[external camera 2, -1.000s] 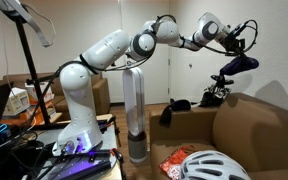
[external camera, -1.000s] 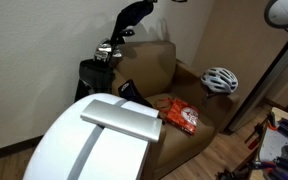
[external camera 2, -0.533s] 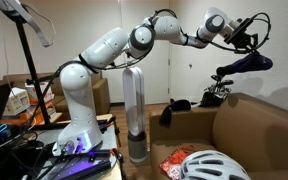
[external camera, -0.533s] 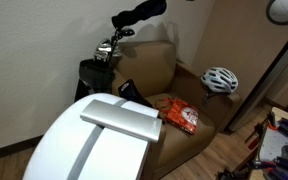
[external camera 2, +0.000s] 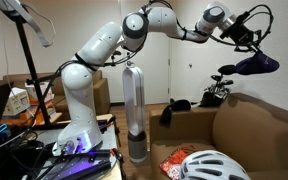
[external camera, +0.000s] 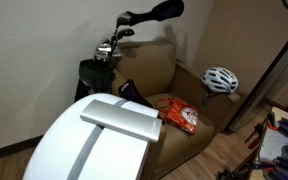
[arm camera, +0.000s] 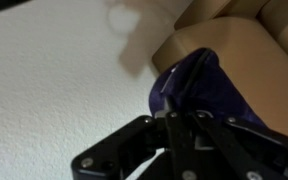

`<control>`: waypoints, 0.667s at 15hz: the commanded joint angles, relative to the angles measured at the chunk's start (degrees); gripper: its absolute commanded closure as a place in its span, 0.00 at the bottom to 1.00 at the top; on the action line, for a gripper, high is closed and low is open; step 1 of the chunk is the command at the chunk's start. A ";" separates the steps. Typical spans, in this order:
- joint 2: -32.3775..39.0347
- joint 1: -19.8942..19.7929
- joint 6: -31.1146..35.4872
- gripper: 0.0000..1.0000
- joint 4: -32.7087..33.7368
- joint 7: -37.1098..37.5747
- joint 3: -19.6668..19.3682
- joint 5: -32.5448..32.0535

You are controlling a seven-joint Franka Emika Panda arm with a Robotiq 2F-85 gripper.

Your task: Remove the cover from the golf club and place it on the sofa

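Note:
The dark navy cover (external camera: 159, 12) hangs almost level high above the sofa back; it also shows in an exterior view (external camera 2: 256, 64) and in the middle of the wrist view (arm camera: 199, 85). My gripper (external camera 2: 248, 40) is shut on its upper end, fingers (arm camera: 179, 125) pinching the fabric. The golf club's dark driver head (external camera: 125, 19) sits at the cover's open end, on a thin shaft rising from the bag; I cannot tell whether they still touch. The brown sofa (external camera: 162, 68) stands below, also seen in the wrist view (arm camera: 254, 40).
A black golf bag (external camera: 92, 73) with silver irons (external camera: 106, 47) stands beside the sofa against the wall. A white helmet (external camera: 220, 79) lies on the sofa arm and an orange snack bag (external camera: 180, 116) on the seat. A white rounded body (external camera: 99, 145) fills the foreground.
My gripper has moved up and away from the bag, pulling the cover from hanging over the club head to stretched out sideways above the sofa back.

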 commanded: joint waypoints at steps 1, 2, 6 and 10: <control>-7.12 5.40 -5.53 0.93 -11.17 2.20 -3.17 -3.10; -8.26 6.49 -6.66 0.93 -13.12 2.42 -3.88 -3.39; -9.70 7.44 -4.14 0.93 -17.61 -2.60 -1.61 -0.78; -9.12 -3.29 -1.68 0.93 -17.06 -3.39 19.92 -5.16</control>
